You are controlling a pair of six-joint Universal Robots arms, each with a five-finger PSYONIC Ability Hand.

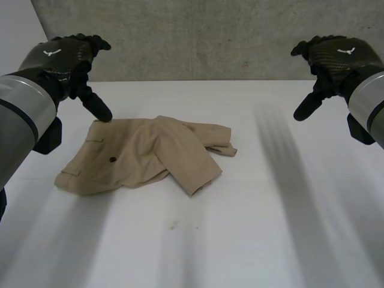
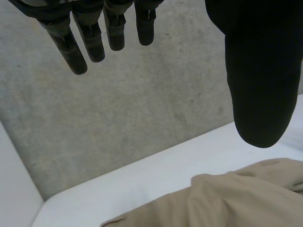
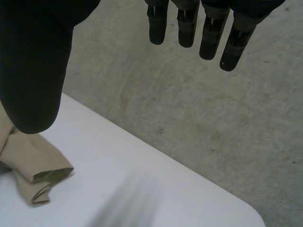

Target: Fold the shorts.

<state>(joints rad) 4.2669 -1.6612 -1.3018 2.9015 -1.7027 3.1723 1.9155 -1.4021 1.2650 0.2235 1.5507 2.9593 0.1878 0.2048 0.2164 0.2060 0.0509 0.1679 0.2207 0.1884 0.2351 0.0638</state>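
Beige shorts (image 1: 141, 156) lie crumpled on the white table (image 1: 270, 228), left of the middle, with one leg folded across the other and a dark button facing up. My left hand (image 1: 72, 57) hovers above the shorts' far left corner, open, fingers straight and thumb pointing down. In the left wrist view the shorts (image 2: 227, 201) lie below my left hand's thumb (image 2: 260, 85). My right hand (image 1: 333, 57) hangs open at the far right, well away from the cloth. In the right wrist view a rumpled leg end of the shorts (image 3: 33, 170) lies beside my right hand's thumb (image 3: 33, 80).
A grey concrete wall (image 1: 204, 36) rises right behind the table's far edge. Bare table top stretches to the right of the shorts and towards the near edge.
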